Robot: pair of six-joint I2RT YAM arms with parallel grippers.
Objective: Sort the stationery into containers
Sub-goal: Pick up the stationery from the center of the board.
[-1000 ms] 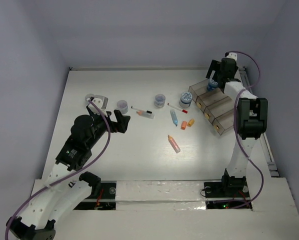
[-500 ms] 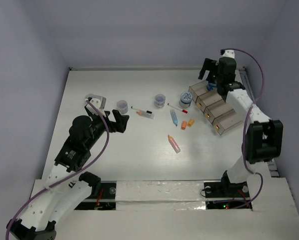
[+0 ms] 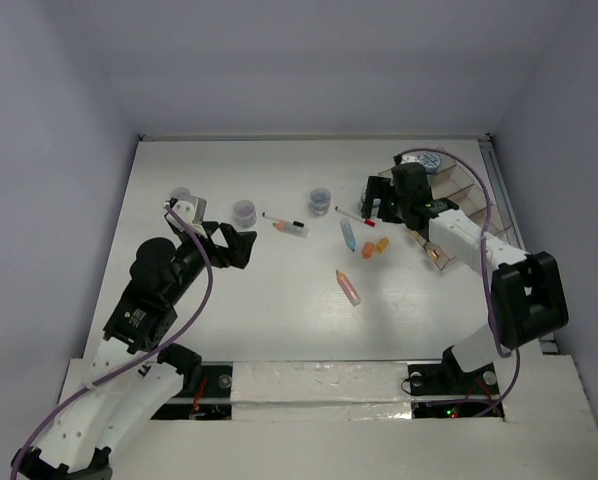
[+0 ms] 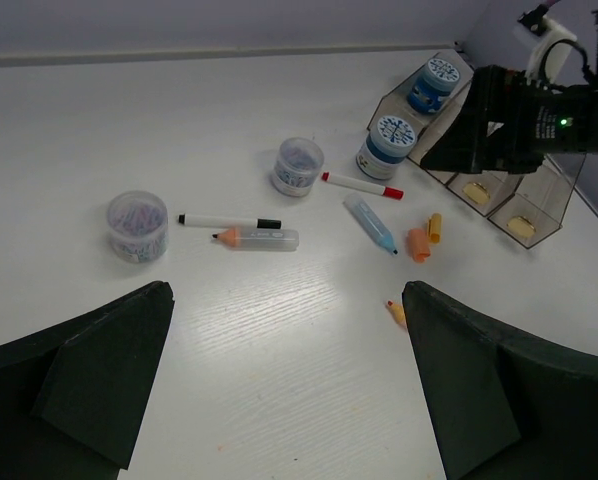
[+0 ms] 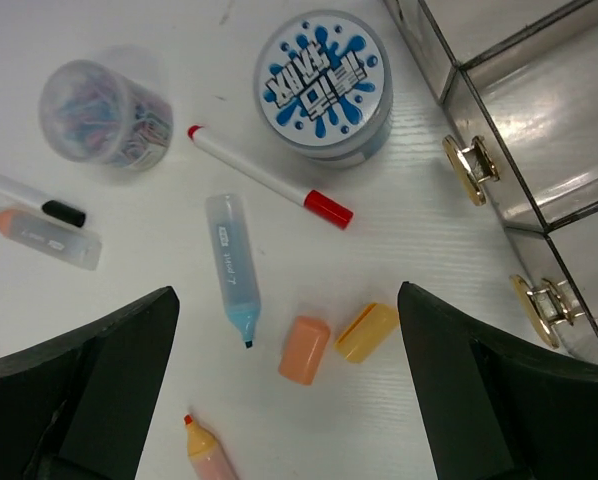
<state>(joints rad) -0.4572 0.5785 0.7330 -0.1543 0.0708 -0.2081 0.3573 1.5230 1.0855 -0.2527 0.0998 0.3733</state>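
My right gripper [image 3: 387, 212] [image 5: 287, 300] is open and empty. It hovers over an orange cap [image 5: 304, 350] and a yellow cap [image 5: 367, 332], left of the smoky organiser tray [image 3: 457, 228] [image 5: 539, 120]. One blue-lidded jar [image 3: 429, 160] [image 4: 435, 80] sits in the tray's far end. A second one [image 5: 324, 85] [image 4: 389, 140] stands on the table beside the tray. A blue stick [image 5: 231, 265], a red-capped white pen [image 5: 269, 178] and a pink stick [image 3: 348, 287] lie nearby. My left gripper [image 3: 241, 243] [image 4: 286, 290] is open and empty over bare table.
Two clear jars of clips [image 3: 320, 201] [image 3: 244, 212] stand mid-table. A black-capped pen [image 4: 229, 220] and a clear stick with an orange tip [image 4: 257, 238] lie between them. Walls close the table's far and side edges.
My right gripper let go of the blue-lidded jar in the tray's far end and swung left and nearer, over the caps. My left arm shifted slightly.
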